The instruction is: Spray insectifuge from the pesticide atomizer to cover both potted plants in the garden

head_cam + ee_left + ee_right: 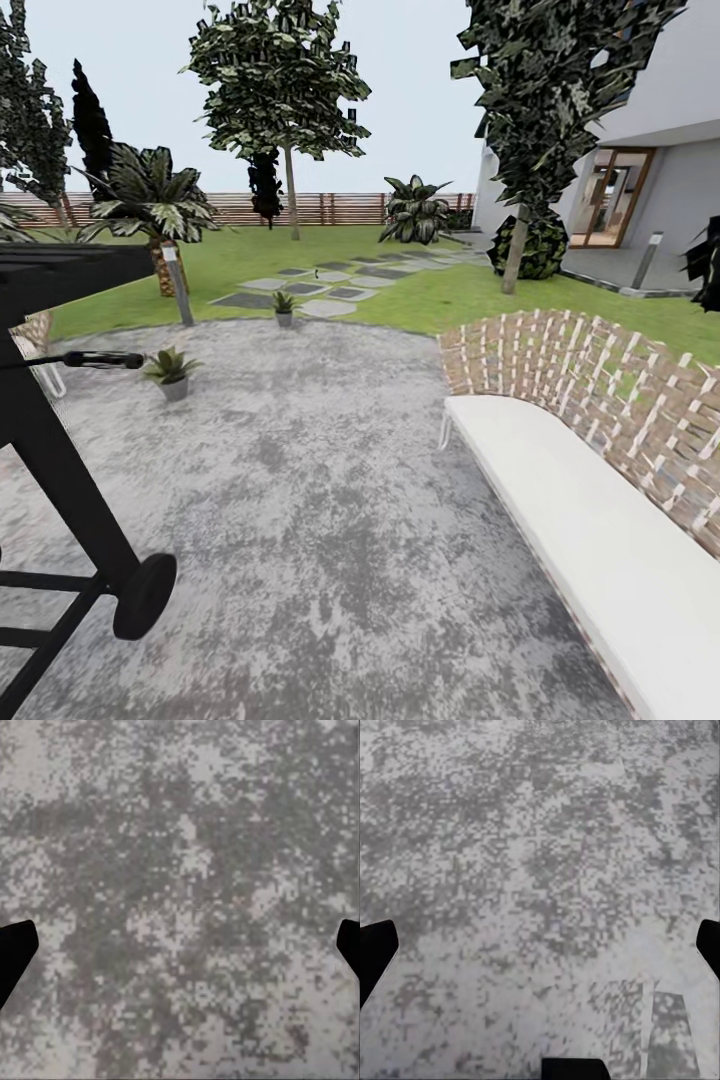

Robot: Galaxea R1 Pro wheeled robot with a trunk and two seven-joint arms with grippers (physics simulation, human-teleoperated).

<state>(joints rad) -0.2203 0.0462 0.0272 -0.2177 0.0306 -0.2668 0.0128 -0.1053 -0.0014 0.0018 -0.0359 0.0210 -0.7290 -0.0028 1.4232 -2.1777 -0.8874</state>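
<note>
Two potted plants stand at the far left of the round grey patio (330, 480) in the head view. The nearer potted plant (172, 370) is on the paving. The farther potted plant (284, 303) sits at the patio's edge by the stepping stones (320, 285). The pesticide atomizer is in view, small and dark, far off on the stepping stones. My left gripper (180, 945) is open over bare speckled paving, its black fingertips (15, 952) at the picture's two sides. My right gripper (540, 945) is open too, also over bare paving, with nothing between its fingers.
A black wheeled grill-like frame (70, 440) stands close on the left. A wicker bench with a white cushion (590, 520) runs along the right. A grey lamp post (180, 285) and a palm (155, 205) rise behind the nearer plant. Lawn, fence and house lie beyond.
</note>
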